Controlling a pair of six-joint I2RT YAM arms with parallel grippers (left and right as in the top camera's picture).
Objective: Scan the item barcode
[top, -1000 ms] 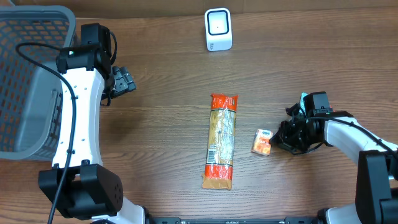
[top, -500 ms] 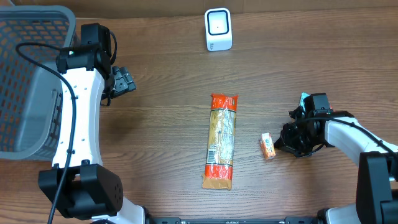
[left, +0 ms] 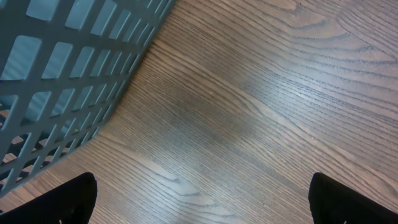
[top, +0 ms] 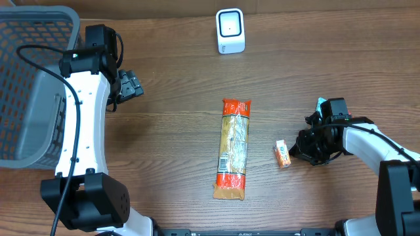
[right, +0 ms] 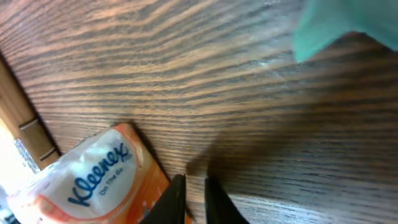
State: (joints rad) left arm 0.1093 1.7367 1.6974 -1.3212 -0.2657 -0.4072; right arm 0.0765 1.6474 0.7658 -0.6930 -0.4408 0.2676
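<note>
Right up close, the right gripper (right: 194, 182) is down at the wooden surface (top: 177, 131) with its jaws drawn almost together, only a sliver of wood grain showing between them. They sit at the edge of the small orange-and-white Kleenex tissue pack (right: 93, 177). I can't tell whether they have nipped the wrapper or are simply touching it. From above, the tissue pack lies on the right side of the surface, just beside the gripper tips, and it shows only a narrow face, as if tipped onto its edge. I'd call it a light, soft, squashy thing in a slick film wrapper. A pinch on a corner will likely let it swing or slip, so the better hold looks to be across its two broad faces at mid-length, leaving whichever side carries the barcode uncovered. No barcode shows from here. Moving out to the middle, a long orange-ended plastic packet of pale food (top: 234, 149) lies lengthwise, well apart from the tissue pack. Further over on the left, the left gripper (left: 202, 202) hangs spread wide and empty over bare wood, right beside the grey plastic lattice basket (left: 56, 74). At the far edge stands the white box-shaped scanner (top: 230, 31), well away from the tissue pack, so there's a lift and a carry to come.
</note>
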